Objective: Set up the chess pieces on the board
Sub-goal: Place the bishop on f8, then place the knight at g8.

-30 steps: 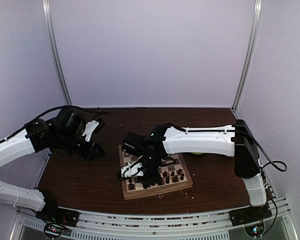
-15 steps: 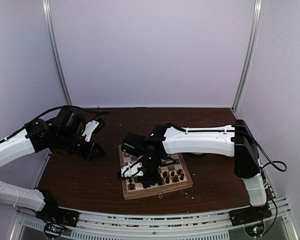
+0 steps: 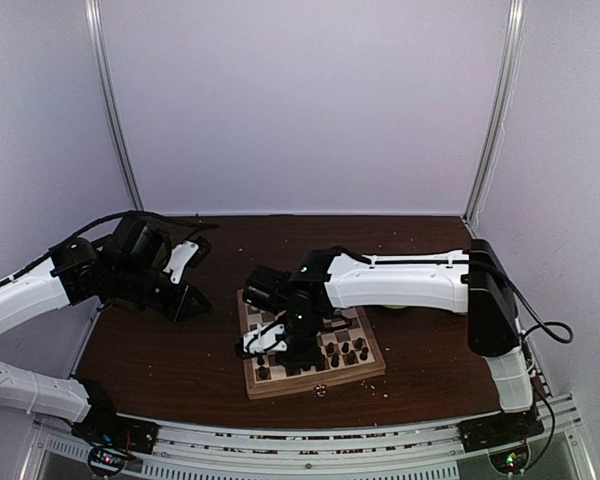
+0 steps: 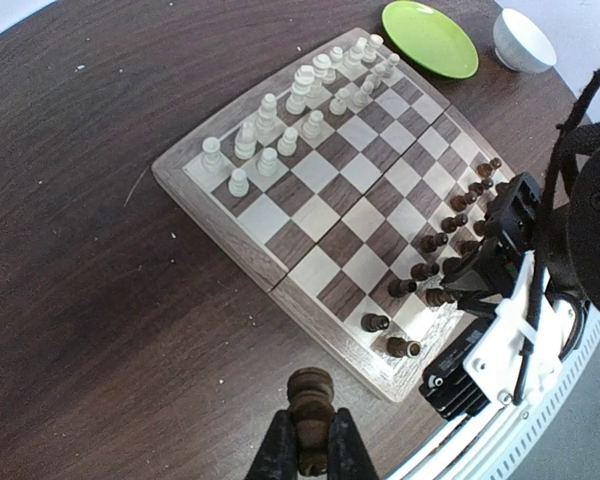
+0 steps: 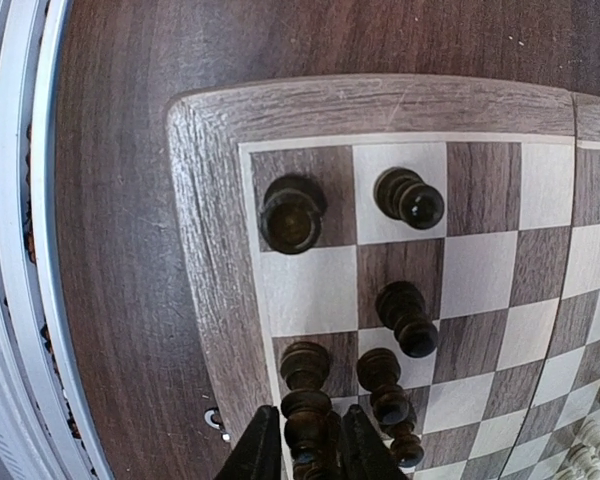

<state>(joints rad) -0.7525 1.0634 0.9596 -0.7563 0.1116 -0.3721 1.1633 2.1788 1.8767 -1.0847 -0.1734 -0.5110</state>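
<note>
While the left gripper (image 4: 311, 432) hangs over the table (image 4: 100, 300) just beside the board (image 4: 310, 215), clenched on a dark chess piece (image 4: 310, 393), the right gripper (image 5: 308, 442) sits low near a board corner. Its fingers flank another dark piece (image 5: 304, 398) in the edge row; whether they pinch it, I cannot tell.

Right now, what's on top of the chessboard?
On the chessboard, cream pieces stand along the far side, dark pieces the near side. Squares under the right gripper are hidden.
</note>
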